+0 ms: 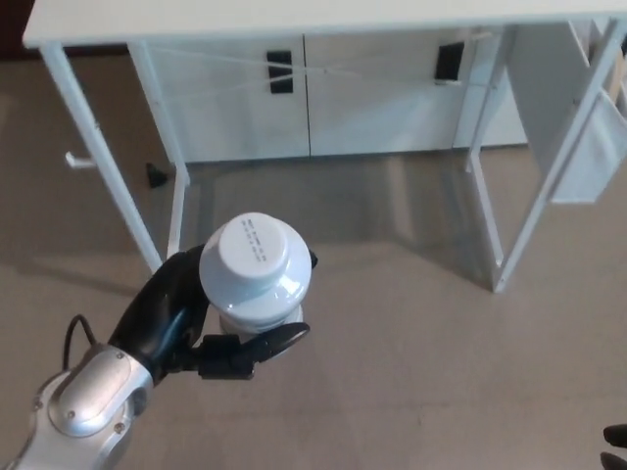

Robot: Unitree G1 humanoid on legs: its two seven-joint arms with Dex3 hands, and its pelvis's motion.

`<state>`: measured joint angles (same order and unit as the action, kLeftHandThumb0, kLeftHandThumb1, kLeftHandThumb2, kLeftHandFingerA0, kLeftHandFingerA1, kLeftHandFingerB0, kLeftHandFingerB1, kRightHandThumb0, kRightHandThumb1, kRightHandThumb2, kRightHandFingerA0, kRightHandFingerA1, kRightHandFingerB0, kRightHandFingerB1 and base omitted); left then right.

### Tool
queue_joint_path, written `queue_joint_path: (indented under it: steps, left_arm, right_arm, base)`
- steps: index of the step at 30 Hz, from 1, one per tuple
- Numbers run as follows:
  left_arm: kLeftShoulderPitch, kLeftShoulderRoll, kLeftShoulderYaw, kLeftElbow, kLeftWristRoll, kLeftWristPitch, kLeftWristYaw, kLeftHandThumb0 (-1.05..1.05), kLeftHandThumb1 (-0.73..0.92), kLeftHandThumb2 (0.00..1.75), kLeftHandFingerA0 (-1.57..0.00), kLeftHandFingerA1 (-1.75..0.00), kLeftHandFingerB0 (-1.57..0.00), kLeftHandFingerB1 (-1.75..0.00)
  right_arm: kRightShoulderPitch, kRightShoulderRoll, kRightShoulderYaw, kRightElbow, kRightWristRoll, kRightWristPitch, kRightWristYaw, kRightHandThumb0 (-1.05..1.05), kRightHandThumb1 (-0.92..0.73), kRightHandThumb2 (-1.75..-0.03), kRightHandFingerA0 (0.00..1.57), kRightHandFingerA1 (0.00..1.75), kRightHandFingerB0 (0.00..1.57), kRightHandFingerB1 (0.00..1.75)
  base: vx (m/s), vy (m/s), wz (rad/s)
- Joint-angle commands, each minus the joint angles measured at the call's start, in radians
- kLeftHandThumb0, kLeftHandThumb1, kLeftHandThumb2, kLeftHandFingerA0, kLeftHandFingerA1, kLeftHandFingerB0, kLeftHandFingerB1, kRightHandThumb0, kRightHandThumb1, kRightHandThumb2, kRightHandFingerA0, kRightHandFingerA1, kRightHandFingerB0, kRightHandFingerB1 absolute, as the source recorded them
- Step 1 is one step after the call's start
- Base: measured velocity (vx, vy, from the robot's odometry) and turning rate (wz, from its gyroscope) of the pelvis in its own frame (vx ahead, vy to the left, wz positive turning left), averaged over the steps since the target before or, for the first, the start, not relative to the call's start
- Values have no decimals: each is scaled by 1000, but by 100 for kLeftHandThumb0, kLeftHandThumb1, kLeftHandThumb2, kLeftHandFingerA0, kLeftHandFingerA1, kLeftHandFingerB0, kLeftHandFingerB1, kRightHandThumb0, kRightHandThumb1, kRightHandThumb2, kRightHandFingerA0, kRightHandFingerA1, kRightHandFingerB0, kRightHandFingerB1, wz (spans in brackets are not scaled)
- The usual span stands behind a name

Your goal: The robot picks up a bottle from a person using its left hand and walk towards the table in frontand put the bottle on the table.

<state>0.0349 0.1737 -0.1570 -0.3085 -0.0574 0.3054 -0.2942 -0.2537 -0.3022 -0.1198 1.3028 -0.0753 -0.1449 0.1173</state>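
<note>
One bottle [257, 264] is in play, and we see it from straight above: white, with a broad round cap facing the camera and a few lines of small print on top. One left hand [186, 328] has it, black fingers clamped around the body just under the cap, one finger [277, 339] curling across the near side. Behind the hand we count one silver forearm [83, 406] with one thin black cable [72, 333] looping off it.

The bottle hangs over the beige floor [392, 372], on our side of the table and not on it. One white table [294, 20] runs along the top of the view, standing on two leg frames, one on the left [103, 166] and one on the right [534, 206]. Under and behind it sits a white cabinet [372, 108] with two dark handles, one left [279, 71] and one right [450, 61]. One small black object [155, 176] rests on the floor by the left frame.

Of the right hand [614, 446] only two dark tips peek in at the bottom right corner, well apart from the bottle; we cannot tell whether it is spread or closed.
</note>
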Motion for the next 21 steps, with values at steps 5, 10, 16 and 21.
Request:
queue_joint_path:
  steps: [5, 10, 16, 21]
  left_arm:
    - [18, 12, 10, -41, -4, -29, -9, -14, 77, 79, -103, -132, -76, -95]
    - [26, 2, 8, -52, -11, -26, -9, -14, 75, 81, -102, -132, -79, -95]
    - [37, 4, -2, -69, -4, -18, -9, -15, 76, 80, -101, -132, -78, -94]
    - [37, 4, -3, -56, -9, -48, -16, -14, 75, 82, -102, -131, -78, -94]
  right_arm:
    - [23, -8, -4, 8, 1, 6, 0, -39, -58, -58, 68, 46, 58, 42]
    - [28, -10, -3, 7, 0, 5, -1, -38, -59, -59, 70, 47, 57, 42]
    - [33, -10, 1, 8, -4, 4, -4, -38, -60, -58, 71, 46, 57, 42]
    - [37, -13, 9, 7, -7, 1, 0, -36, -60, -57, 67, 46, 57, 41]
  base:
    - [400, 10, -15]
    - [433, 116, -29]
    - [506, 247, -3]
    - [458, 191, 8]
